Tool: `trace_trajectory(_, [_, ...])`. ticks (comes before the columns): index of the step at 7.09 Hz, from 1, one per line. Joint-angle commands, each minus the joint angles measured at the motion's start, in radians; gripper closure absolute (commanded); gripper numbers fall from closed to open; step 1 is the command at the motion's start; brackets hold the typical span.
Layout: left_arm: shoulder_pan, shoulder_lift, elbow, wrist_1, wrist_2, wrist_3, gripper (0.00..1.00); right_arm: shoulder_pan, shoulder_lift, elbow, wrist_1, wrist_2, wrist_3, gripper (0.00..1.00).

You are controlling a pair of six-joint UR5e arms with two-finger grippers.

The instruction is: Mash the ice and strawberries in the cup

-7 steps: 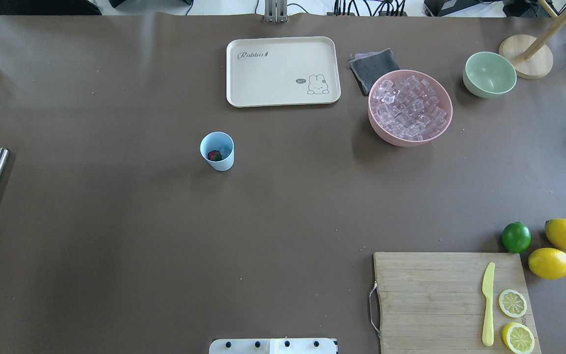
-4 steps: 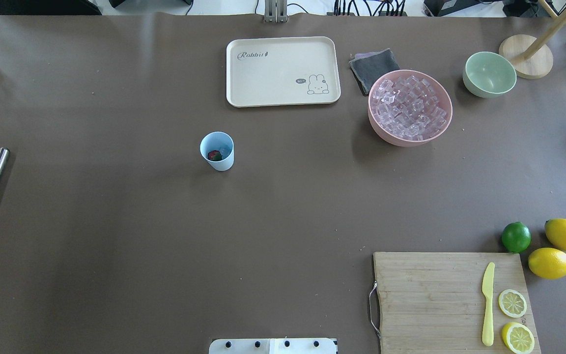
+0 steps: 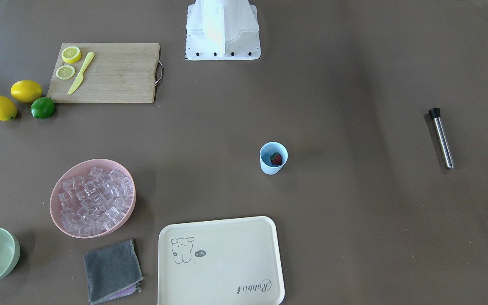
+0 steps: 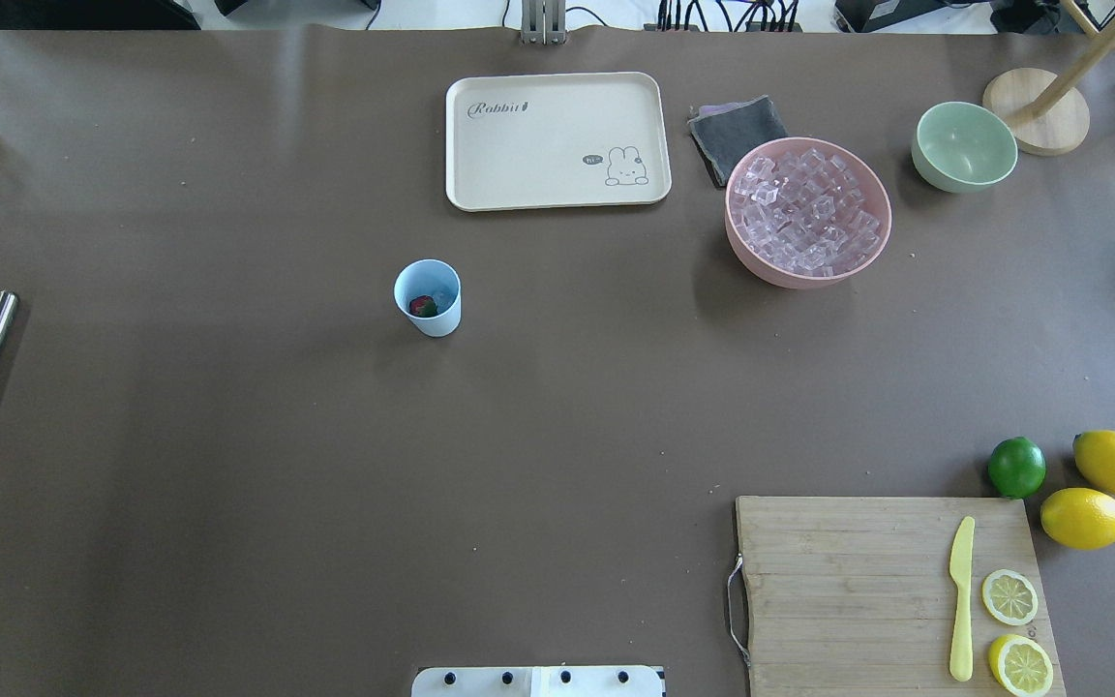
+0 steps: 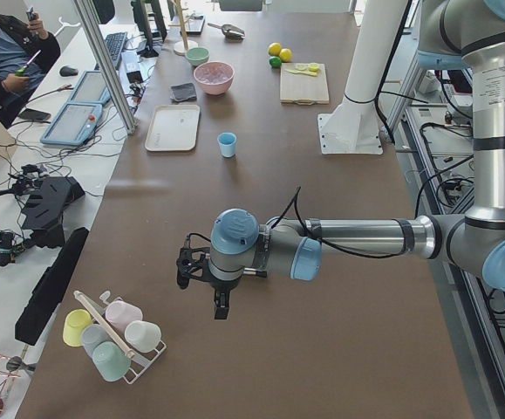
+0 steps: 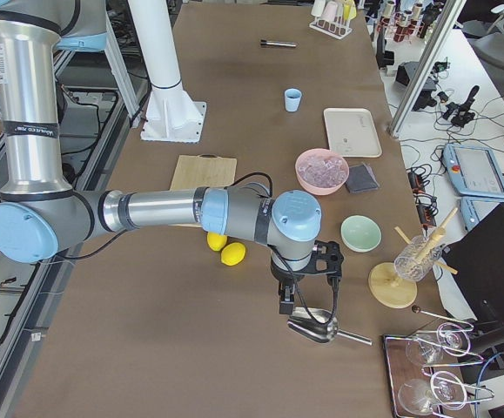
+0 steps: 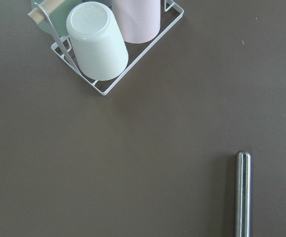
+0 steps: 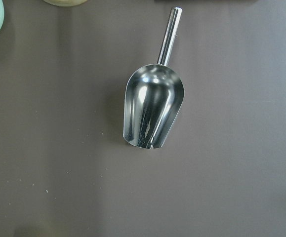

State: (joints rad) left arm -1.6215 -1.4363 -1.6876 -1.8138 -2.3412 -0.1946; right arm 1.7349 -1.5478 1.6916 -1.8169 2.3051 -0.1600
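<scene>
A red strawberry (image 4: 422, 307) sits in the blue cup (image 4: 428, 298). The left hand (image 5: 184, 268) and right hand (image 6: 308, 297) hang far away; spread or pressed together, I cannot tell.

Robotics lab — brown-covered table (image 4: 228, 532), aluminium frame post (image 5: 105, 65), teach pendant (image 5: 73, 127), white arm pedestal (image 3: 223, 38) — person (image 5: 3, 52) seated at the side.
</scene>
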Motion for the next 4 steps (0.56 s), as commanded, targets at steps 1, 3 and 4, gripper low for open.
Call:
trace_trajectory(1, [0.009, -0.009, 0.0, 0.018, 0.011, 0.0, 0.02, -0.001, 0.0, 0.006, -0.004, 0.005, 0.002, 0.0])
trace_trajectory(3, [0.008, -0.006, -0.01, 0.021, 0.011, -0.002, 0.02, -0.003, -0.002, 0.008, -0.005, 0.013, 0.002, 0.0])
trace_trajectory(4, [0.008, -0.007, -0.004, 0.021, 0.01, -0.002, 0.02, -0.005, -0.003, 0.01, -0.007, 0.013, 0.002, 0.0])
